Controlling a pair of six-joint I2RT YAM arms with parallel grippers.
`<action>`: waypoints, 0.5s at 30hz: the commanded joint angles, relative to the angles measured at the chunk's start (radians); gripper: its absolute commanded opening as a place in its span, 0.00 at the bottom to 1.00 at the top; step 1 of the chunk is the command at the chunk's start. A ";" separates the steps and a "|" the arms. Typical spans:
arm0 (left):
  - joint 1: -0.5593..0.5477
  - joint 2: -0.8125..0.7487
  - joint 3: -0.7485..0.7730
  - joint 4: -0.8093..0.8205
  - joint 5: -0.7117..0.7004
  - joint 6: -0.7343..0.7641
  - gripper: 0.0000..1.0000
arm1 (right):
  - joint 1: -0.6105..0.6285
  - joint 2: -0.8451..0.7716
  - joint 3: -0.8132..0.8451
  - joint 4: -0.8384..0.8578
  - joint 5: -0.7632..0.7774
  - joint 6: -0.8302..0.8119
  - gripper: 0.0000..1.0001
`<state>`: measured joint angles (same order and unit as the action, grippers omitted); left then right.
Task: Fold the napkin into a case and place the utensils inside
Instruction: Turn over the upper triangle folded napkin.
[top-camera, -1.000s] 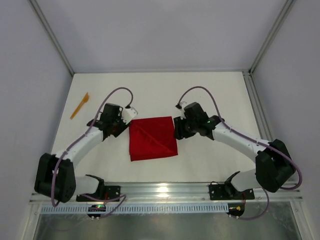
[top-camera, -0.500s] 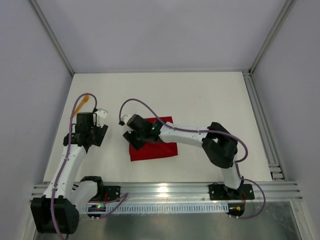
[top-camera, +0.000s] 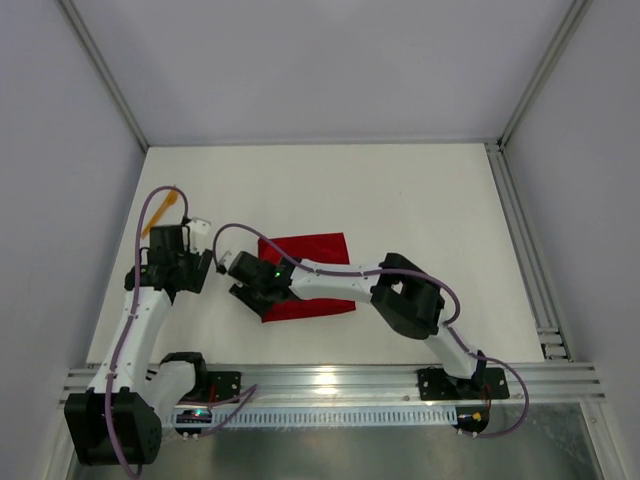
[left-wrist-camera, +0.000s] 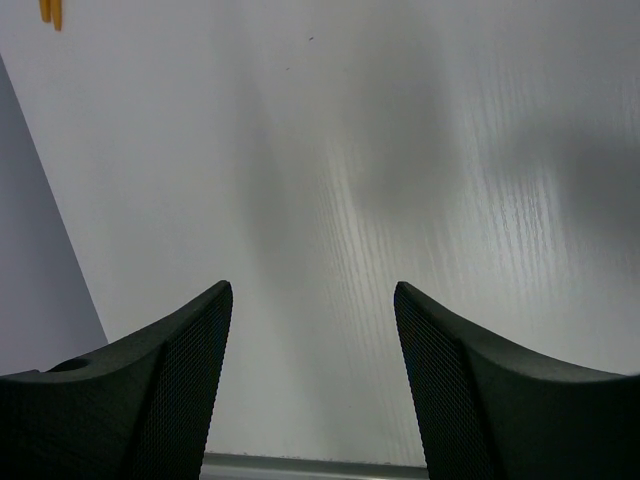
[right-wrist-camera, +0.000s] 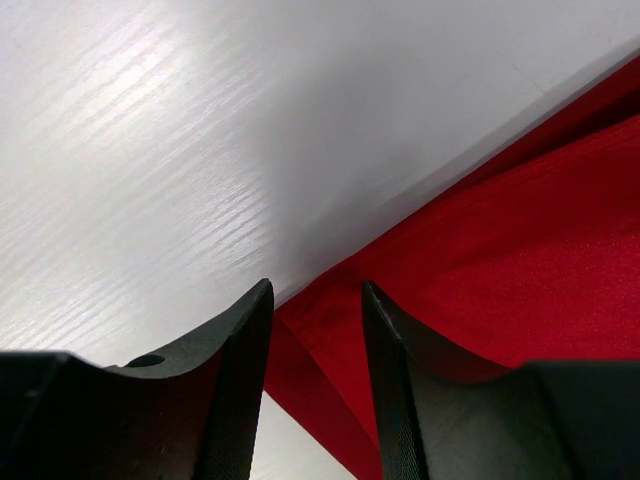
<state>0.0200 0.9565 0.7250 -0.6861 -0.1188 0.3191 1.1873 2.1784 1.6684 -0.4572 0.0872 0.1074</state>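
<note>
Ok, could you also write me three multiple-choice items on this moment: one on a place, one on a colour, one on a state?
1. Where do the utensils lie?
A. On top of the napkin
B. On the table, at its far left, apart from the napkin
C. Under the napkin

2. What colour is the napkin?
A. Blue
B. Red
C. White

3. How is the left gripper?
A. Open, over bare table
B. Shut on the napkin
C. Shut on a utensil

Answers:
1 B: the orange pieces show by the table's left edge, with bare surface between them and the cloth.
2 B: the cloth is bright red in the top and right wrist views.
3 A: the left wrist view shows its fingers wide apart with only table between them.
</note>
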 joint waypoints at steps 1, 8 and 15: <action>0.006 0.001 0.019 -0.012 0.039 -0.015 0.68 | 0.000 0.026 0.048 -0.032 0.059 0.014 0.45; 0.005 0.007 0.022 -0.018 0.054 -0.015 0.68 | 0.014 0.038 0.047 -0.023 0.068 0.018 0.31; 0.006 0.008 0.024 -0.021 0.068 -0.014 0.68 | 0.012 0.009 0.031 -0.006 0.039 0.021 0.22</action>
<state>0.0200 0.9623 0.7250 -0.7017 -0.0761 0.3172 1.1957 2.2086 1.6821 -0.4759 0.1356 0.1135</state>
